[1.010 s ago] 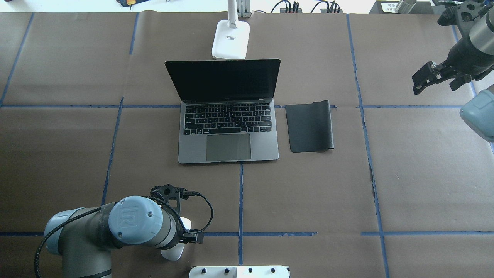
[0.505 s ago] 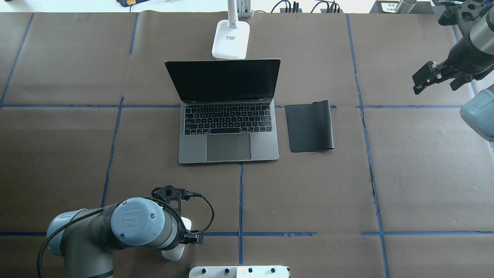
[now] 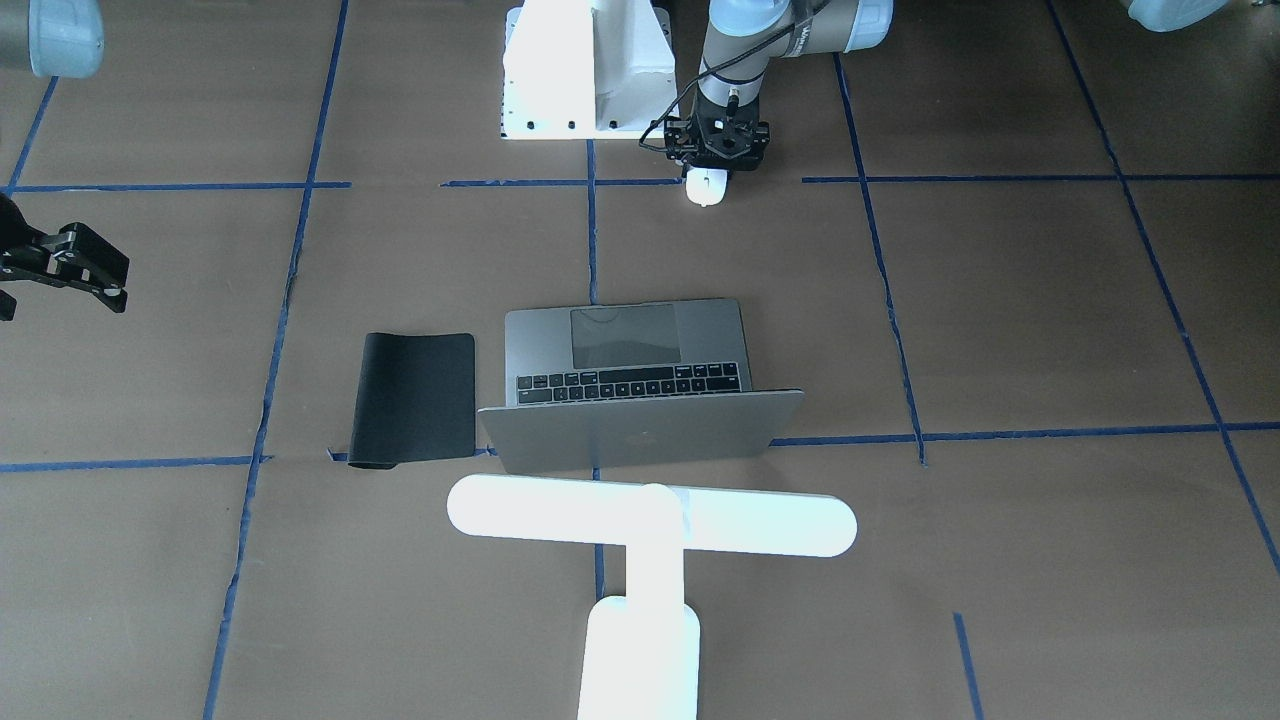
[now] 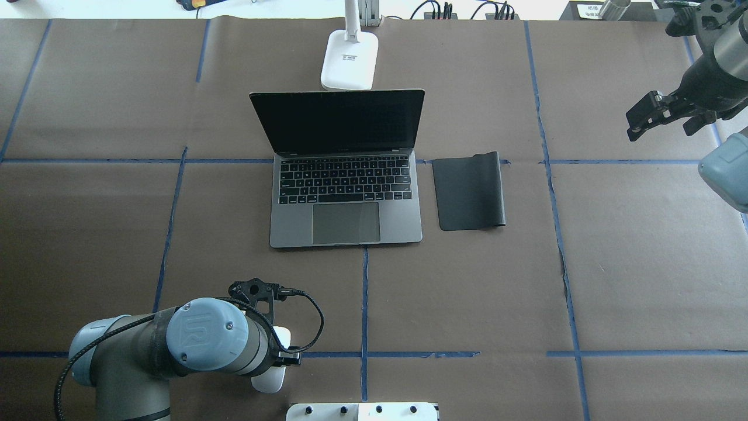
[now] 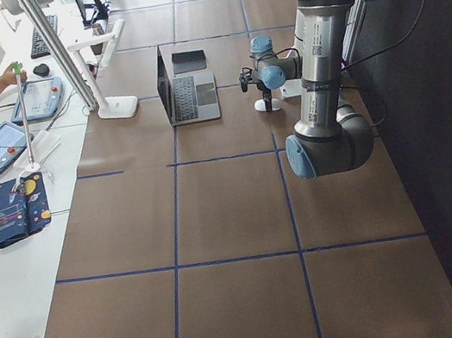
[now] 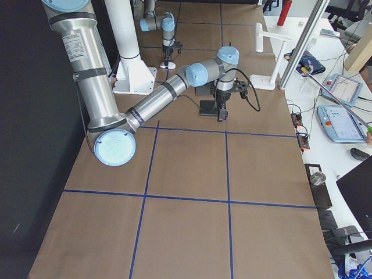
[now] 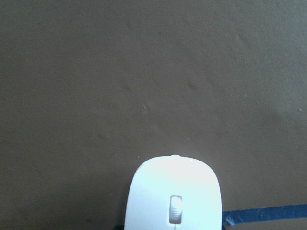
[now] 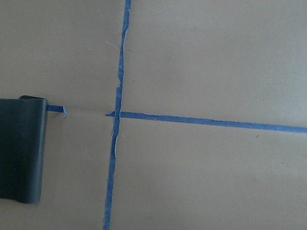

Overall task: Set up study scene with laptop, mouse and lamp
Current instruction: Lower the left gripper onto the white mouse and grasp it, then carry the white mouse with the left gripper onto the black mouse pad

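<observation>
1. Left claw [image 3: 716,165] is down low at the near edge of the desk [image 4: 643,263], straddling the mouse [image 4: 273,374]. In the wrist view the mouse sits dead centre at the bottom with dark tips against both flanks, so I read the claw as closed on it.
2. The mouse is beside the white pedestal [image 4: 362,411], across a blue tape line, well apart from the laptop [image 4: 345,199]. Whether it is off the paper yet, I cannot tell.
3. The laptop is open mid-desk and the lamp [image 3: 650,525] stands right behind its lid. Both look placed, so the mouse looks like the piece left to do.
4. The likely target is the black mat [image 4: 469,190], just beside the laptop's right edge.
5. To do it well, raise the mouse clear before travelling, because that glossy shell could slip if it drags on the paper.
6. Swing across the bare desk in front of the trackpad, not over the keyboard.
7. Aim for the flat middle of the mat, since its far edge curls up.
8. Keep the scroll wheel pointing away from the robot, set the mouse flat, then let go.
9. Right claw [image 4: 666,120] hangs spread and holding nothing at the far right, out of the path.
</observation>
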